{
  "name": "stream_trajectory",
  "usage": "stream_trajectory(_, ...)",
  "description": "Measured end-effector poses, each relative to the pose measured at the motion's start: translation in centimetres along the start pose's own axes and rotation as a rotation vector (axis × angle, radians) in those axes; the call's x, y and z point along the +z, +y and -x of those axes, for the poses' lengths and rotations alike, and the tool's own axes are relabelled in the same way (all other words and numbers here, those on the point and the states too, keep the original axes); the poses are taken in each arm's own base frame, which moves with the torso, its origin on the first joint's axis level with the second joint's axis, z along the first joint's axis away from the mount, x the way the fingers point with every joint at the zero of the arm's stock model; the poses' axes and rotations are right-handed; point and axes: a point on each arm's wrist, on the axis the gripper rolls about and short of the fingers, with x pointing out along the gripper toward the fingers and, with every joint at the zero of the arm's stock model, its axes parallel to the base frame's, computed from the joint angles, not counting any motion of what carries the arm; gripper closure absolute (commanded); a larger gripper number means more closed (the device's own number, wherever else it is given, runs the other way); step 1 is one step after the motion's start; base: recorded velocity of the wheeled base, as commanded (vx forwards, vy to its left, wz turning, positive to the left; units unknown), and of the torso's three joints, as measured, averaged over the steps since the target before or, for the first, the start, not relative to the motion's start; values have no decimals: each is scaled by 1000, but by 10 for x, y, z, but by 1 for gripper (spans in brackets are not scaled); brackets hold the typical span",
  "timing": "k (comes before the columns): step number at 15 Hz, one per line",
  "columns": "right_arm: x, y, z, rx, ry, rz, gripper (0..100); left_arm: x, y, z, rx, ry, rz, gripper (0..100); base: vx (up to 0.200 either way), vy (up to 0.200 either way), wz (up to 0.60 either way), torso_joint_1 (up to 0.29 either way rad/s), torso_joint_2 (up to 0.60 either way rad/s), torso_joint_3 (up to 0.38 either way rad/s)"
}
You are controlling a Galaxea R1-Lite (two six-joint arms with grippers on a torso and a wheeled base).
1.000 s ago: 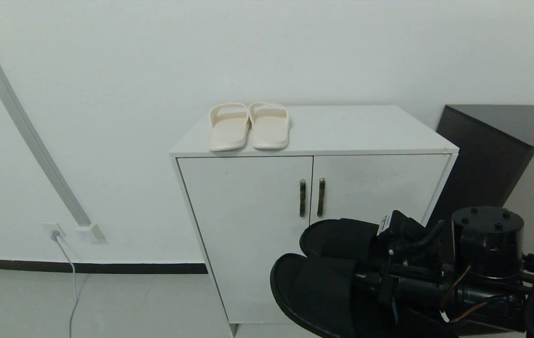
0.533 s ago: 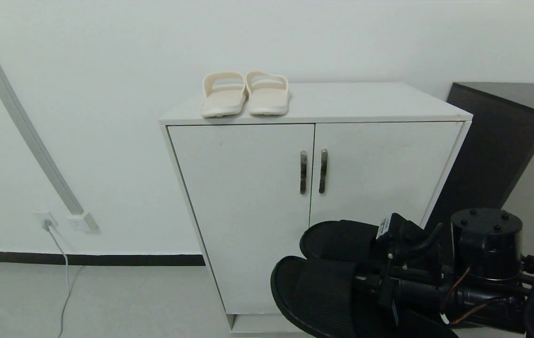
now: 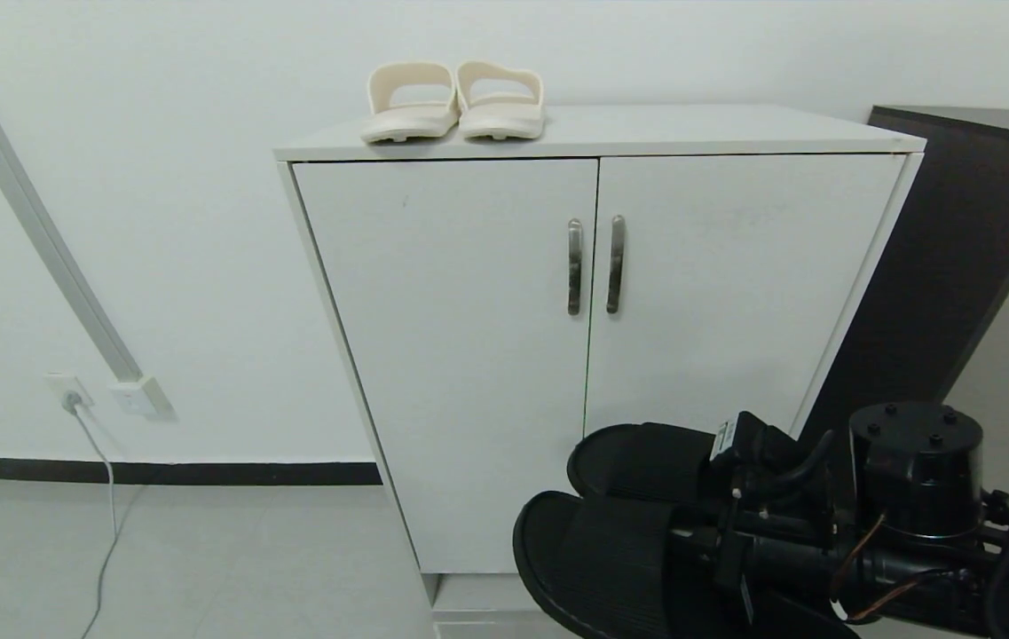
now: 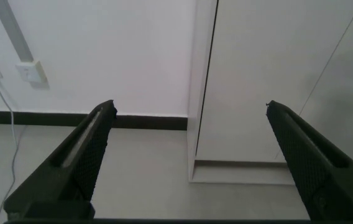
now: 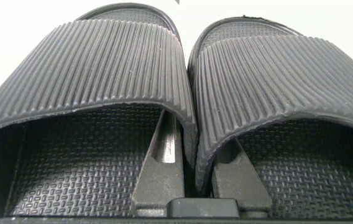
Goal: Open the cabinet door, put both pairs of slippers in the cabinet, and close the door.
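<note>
While the pair of black ribbed rubber slippers (image 3: 619, 506) stays clamped by its inner walls in the right gripper (image 5: 195, 171), the head camera has dropped. The white two-door cabinet (image 3: 469, 355) just ahead remains shut, so door opening falls to the left gripper (image 4: 190, 104), which is spread and empty.

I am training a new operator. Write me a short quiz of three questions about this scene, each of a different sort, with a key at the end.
1. True or false: both doors of the cabinet are shut.
2. Where do the cream slippers lie? A. on the floor; B. on top of the cabinet; C. inside the cabinet.
3. Fill the gap: the right gripper is shut on the black slippers; the left gripper is ____.
Key: 1 true; 2 B; 3 open.
</note>
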Motion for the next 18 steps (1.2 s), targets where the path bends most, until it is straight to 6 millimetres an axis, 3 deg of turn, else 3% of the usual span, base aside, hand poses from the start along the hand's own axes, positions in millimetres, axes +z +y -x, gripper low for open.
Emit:
stream_trajectory(10,-9,2,-3,8,13,21,100,7,0,-1,-9,12,-46,0,0,0,0,0,0,0)
stream_trajectory(13,-10,3,-4,11,14,21,100,46,-3,-3,-76,-8,7,0,0,0,0,-2,11,19)
stream_trajectory(18,-12,5,-2,12,-4,23,100,94,-13,-31,-372,89,34,0,0,0,0,1,129,57)
